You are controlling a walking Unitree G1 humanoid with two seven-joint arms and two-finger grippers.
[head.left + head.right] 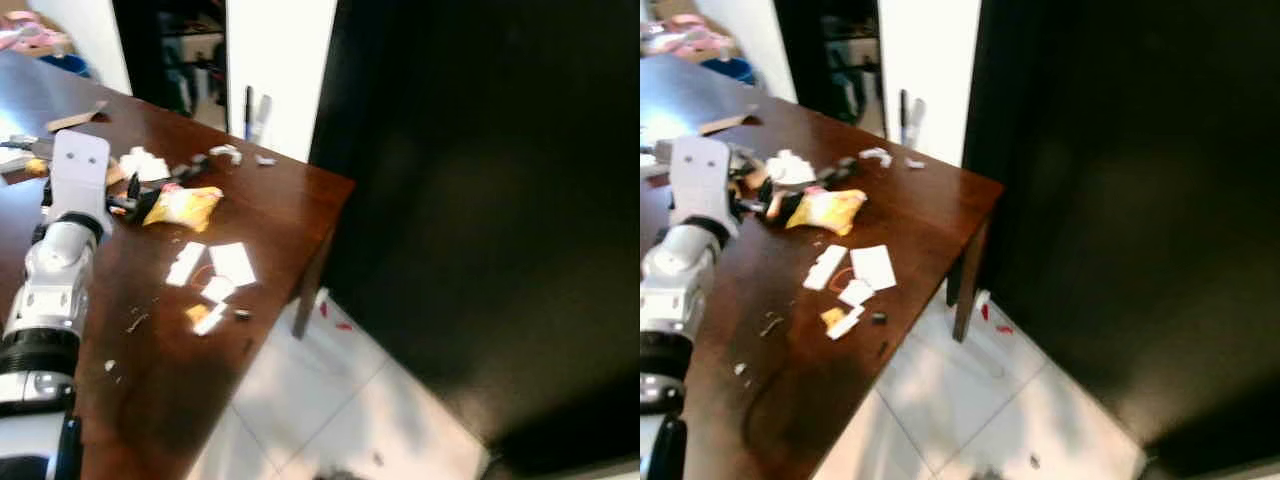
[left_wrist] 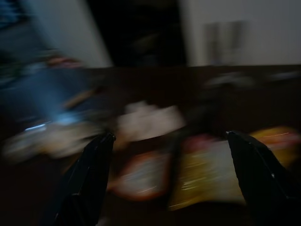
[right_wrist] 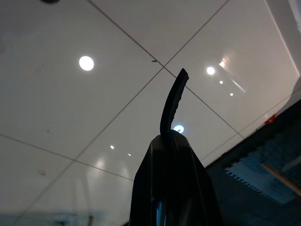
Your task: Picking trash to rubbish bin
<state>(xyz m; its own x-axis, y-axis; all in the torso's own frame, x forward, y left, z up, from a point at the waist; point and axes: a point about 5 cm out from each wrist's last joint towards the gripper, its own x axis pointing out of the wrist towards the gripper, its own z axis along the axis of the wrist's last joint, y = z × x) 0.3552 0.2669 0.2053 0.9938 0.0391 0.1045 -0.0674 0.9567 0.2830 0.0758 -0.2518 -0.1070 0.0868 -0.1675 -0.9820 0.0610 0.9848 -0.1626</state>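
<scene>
Brown desk (image 1: 290,200) littered with trash, left gripper (image 2: 171,141) reaching in.
Its fingers spread wide just short of the yellow snack bag (image 1: 183,207); white paper scraps (image 1: 232,263) lie nearer the desk edge. Right gripper (image 3: 181,77) hangs over floor tiles, fingers together.

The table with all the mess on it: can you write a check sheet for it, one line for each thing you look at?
Surface: dark brown wooden table, crumbs and scraps scattered on it.
Job's things: yellow snack bag lying flat near the far edge; white paper scraps mid-table; crumpled white tissue behind the bag.
Clutter: small dark bits by the scraps; more blurred items at the far left end.
Grippers: left gripper open, fingers spread wide, aimed at the snack bag, not touching it. Right gripper hanging over the tiled floor, fingers together.
Cables: nothing seen.
Surroundings: white tiled floor with red specks by the table leg; large black surface on the right.
</scene>
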